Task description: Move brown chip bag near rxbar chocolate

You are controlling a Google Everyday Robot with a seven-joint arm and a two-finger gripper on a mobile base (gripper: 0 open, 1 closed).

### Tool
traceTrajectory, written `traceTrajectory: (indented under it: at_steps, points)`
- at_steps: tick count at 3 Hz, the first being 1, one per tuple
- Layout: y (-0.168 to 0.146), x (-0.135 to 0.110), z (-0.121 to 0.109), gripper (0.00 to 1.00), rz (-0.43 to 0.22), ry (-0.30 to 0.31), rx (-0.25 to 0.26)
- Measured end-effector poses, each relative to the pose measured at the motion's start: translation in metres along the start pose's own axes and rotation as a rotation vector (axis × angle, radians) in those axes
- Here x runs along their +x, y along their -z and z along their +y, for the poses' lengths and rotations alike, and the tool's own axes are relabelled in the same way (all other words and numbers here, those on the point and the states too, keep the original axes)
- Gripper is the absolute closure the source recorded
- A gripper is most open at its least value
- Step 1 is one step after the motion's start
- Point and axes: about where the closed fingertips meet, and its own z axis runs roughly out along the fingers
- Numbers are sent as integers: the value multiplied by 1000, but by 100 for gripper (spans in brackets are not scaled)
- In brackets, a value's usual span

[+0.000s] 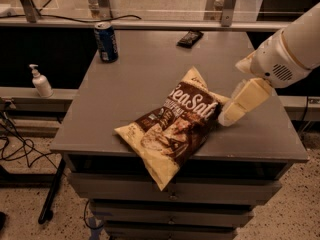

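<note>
Near the front edge of the tabletop (145, 79): brown chip bag (172, 124) lying flat, one corner poking over the edge
Back edge: rxbar chocolate (190, 38), well apart from the bag
Back left corner: blue soda can (106, 42), upright
Right of the bag: claw (227, 116) just beside its upper right end, wide open

Crinkly, glossy film on the brown chip bag (172, 126), light catching along its creases. The table (135, 79) top reads matt grey and smooth (laminate or painted metal, cannot tell). The gripper (227, 115), smooth cream plastic, hangs just beside the bag's right edge. Shiny wrapper on the rxbar chocolate (190, 38), glossy metal on the blue can (106, 42).
</note>
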Motion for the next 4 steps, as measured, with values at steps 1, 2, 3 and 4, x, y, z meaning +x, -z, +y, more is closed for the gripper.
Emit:
traceTrajectory:
  at_steps: [1, 2, 3, 4]
  points:
    - [-22, -8, 6, 0, -47, -39, -29]
    - [-42, -15, 13, 0, -94, -66, -56]
    - [-61, -20, 19, 17, -152, -58, -79]
    - [-72, -20, 19, 41, -190, -35, -85]
